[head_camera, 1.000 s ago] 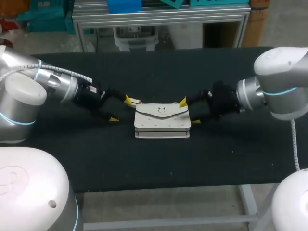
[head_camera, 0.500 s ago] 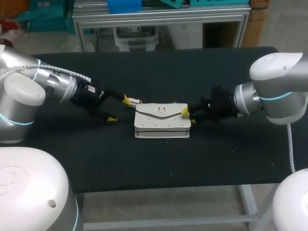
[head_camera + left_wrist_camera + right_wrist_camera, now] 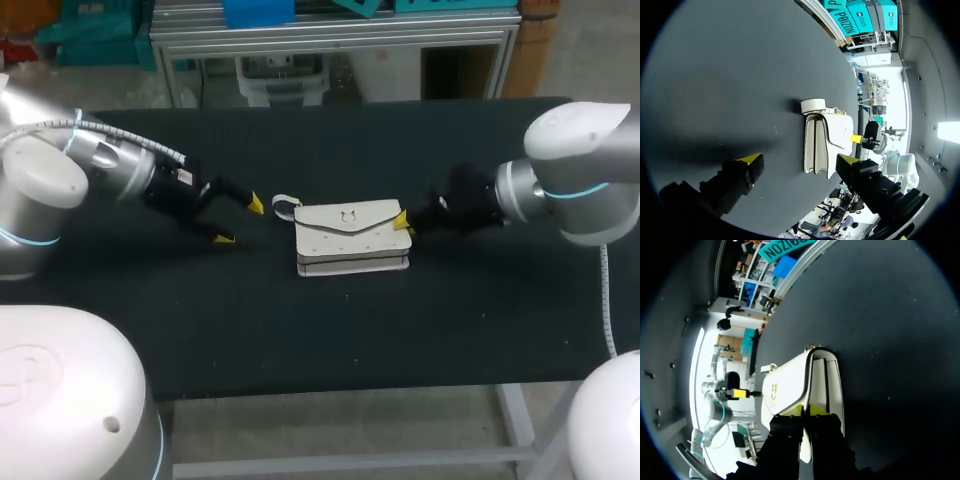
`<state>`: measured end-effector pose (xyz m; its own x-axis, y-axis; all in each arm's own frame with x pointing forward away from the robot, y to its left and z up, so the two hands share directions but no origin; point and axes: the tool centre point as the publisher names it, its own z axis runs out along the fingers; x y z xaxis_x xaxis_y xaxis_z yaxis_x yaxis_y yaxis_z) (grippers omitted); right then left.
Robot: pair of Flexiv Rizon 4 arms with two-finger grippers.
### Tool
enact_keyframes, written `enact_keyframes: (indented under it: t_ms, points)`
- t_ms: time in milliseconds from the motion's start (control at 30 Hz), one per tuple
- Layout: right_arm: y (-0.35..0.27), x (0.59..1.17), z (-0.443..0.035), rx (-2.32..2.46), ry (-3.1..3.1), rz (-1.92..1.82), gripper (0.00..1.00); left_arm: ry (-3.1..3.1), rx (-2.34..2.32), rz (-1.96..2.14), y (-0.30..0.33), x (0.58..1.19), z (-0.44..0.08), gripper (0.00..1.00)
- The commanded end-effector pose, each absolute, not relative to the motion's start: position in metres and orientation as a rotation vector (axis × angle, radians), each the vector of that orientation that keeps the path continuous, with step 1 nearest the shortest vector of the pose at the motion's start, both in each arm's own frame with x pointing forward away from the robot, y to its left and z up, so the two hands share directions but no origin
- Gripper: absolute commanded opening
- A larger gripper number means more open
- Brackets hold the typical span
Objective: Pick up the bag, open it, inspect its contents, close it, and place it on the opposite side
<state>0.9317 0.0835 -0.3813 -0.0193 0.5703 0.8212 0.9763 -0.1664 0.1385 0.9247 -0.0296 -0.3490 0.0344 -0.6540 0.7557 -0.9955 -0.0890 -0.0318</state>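
A white bag (image 3: 352, 238) lies near the middle of the head view on a dark worktop (image 3: 300, 340). Its long axis runs left to right across the frame, roughly in line with the two arms. It appears to lie on its back with the flap face up. A small metal clasp (image 3: 349, 215) sits near its upper edge, and the layered base edge faces the lower edge of the frame. A small white strap loop (image 3: 283, 206) sticks out at its left end.

The right pincer (image 3: 403, 222) comes in from the right of the frame and meets the bag's right end. In the right wrist view the right pincer (image 3: 806, 411) has its yellow tips drawn close together, with the white edge of the bag (image 3: 800, 385) clamped between them.

The left pincer (image 3: 239, 221) sits left of centre in the head view, near the strap loop but clear of it. Its fingers stand wide apart and hold nothing. In the left wrist view the bag (image 3: 825, 145) lies ahead of the left pincer (image 3: 800, 160), short end on, with the strap loop (image 3: 812, 105) at its far corner.

The step in hand looks like the pick-up: one end is gripped, and whether the bag has left the worktop is hard to tell. The flap is shut, so opening has not begun. The next move probably calls for the left pincer to pull back, still open, while the right one draws the bag to the right. With both ends held, the bag could be lifted level and the flap then worked open.
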Motion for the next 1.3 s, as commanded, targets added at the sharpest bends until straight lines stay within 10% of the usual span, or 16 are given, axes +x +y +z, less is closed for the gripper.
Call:
enact_keyframes:
  t_ms: [33, 867, 1300]
  points:
    - [0.066, 0.938, -0.378, -1.751, -1.617, -1.094, 0.00, -1.727, 1.749, 0.800, -0.023, 0.937, -0.343, 1.00]
    - [0.028, 0.959, -0.378, -1.757, -1.594, -1.118, 0.00, -1.872, 1.718, 0.685, 0.013, 0.961, -0.330, 1.00]
    - [-0.091, 1.027, -0.370, -1.910, -1.696, -1.143, 0.00, -2.053, 1.777, 0.638, 0.053, 1.007, -0.310, 1.00]
